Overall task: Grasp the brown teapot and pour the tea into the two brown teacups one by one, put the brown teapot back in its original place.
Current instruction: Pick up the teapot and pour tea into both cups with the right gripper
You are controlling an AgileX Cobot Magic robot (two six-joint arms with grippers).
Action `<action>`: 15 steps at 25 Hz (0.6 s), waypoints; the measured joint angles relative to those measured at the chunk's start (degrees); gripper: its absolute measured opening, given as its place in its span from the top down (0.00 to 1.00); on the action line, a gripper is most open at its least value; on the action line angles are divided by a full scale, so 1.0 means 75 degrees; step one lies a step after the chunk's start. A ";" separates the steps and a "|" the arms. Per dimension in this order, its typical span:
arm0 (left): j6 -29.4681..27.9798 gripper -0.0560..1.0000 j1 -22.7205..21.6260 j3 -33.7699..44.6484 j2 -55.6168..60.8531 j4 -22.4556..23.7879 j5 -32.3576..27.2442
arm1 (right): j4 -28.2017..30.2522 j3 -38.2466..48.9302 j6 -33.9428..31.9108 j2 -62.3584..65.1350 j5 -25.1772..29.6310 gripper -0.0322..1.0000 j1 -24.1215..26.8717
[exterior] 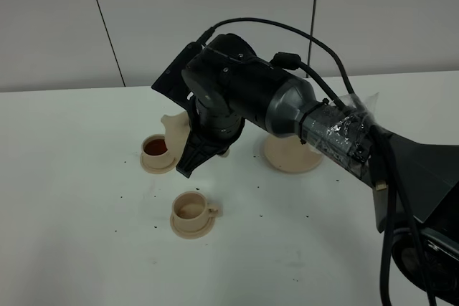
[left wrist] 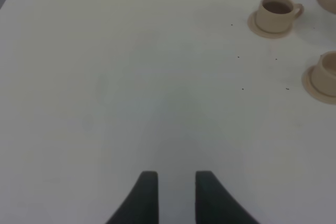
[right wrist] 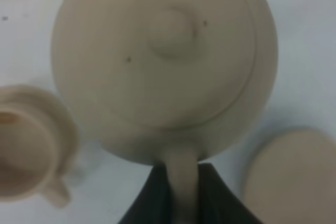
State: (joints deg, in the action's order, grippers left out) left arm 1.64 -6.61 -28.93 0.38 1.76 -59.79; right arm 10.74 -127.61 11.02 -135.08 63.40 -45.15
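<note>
**Right gripper**: clenched on the loop handle of the brown teapot. In the right wrist view a dark finger sits on either side of the handle. The lid is on, w/ its knob in plain sight.

**Teapot position, high view:** mostly hidden behind the right arm. Only the spout and a bit of the body show. The spout lies at approx. 1 o'clock of the far teacup, just beside its rim. The pot is off the large saucer, which lies bare at approx. 3 o'clock of the pot, near but apart. Cannot tell whether the pot's base touches the table.

**Far teacup:** stands on a small saucer and holds reddish-brown liquid.

**Near teacup**: on its own matching saucer, at approx. 5 o'clock of the far cup and apart from it. Its handle points to approx. 3 o'clock. The inside looks pale tan.

**Left gripper**: released. The fingers stand apart w/ nothing between them, over bare table and well apart from both cups and the pot.

**Table:** white, w/ small dark specks scattered around the cups.
</note>
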 joint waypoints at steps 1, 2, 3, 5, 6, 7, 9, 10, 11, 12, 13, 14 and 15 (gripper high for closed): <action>0.0000 0.72 0.0000 0.0000 0.0000 0.0000 0.0000 | -0.0061 0.0000 -0.0007 -0.0042 0.0007 0.88 0.0011; 0.0000 0.72 0.0000 0.0000 0.0000 0.0000 0.0000 | -0.0083 0.0000 -0.0007 -0.0085 0.0007 0.88 0.0017; 0.0000 0.72 0.0000 0.0000 0.0000 0.0000 0.0000 | -0.0093 0.0000 -0.0023 -0.0136 -0.0002 0.88 0.0025; -0.0007 0.72 0.0000 0.0000 0.0000 0.0000 0.0000 | -0.0100 0.0000 -0.0023 -0.0238 -0.0025 0.88 0.0025; -0.0017 0.72 0.0000 0.0000 0.0000 0.0000 0.0000 | -0.0109 0.0000 -0.0023 -0.0274 -0.0046 0.88 0.0025; -0.0037 0.72 0.0000 0.0000 0.0000 0.0000 0.0000 | -0.0126 0.0000 -0.0031 -0.0286 -0.0060 0.88 0.0025; -0.0045 0.72 0.0000 0.0000 0.0000 0.0000 0.0000 | -0.0148 0.0000 -0.0038 -0.0292 -0.0115 0.88 0.0025; -0.0045 0.72 0.0000 0.0000 0.0000 0.0000 0.0000 | -0.0148 0.0000 -0.0046 -0.0292 -0.0133 0.88 0.0025; -0.0045 0.72 0.0000 0.0000 0.0000 0.0000 0.0000 | -0.0158 0.0000 -0.0054 -0.0292 -0.0158 0.88 0.0025; -0.0045 0.72 0.0000 0.0000 0.0000 0.0000 0.0000 | -0.0182 0.0000 -0.0054 -0.0292 -0.0166 0.88 0.0025; -0.0045 0.72 0.0000 0.0000 0.0000 0.0000 0.0000 | -0.0216 0.0000 -0.0054 -0.0292 -0.0173 0.88 0.0025; -0.0045 0.72 0.0000 0.0000 0.0000 0.0000 0.0000 | -0.0236 0.0000 -0.0054 -0.0292 -0.0173 0.88 0.0025; -0.0037 0.72 0.0000 0.0000 0.0000 0.0000 0.0000 | -0.0253 0.0000 -0.0054 -0.0292 -0.0173 0.88 0.0025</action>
State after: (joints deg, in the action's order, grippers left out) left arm 1.36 -6.61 -28.93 0.38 1.76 -59.79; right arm 8.84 -127.61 10.62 -137.27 62.10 -44.96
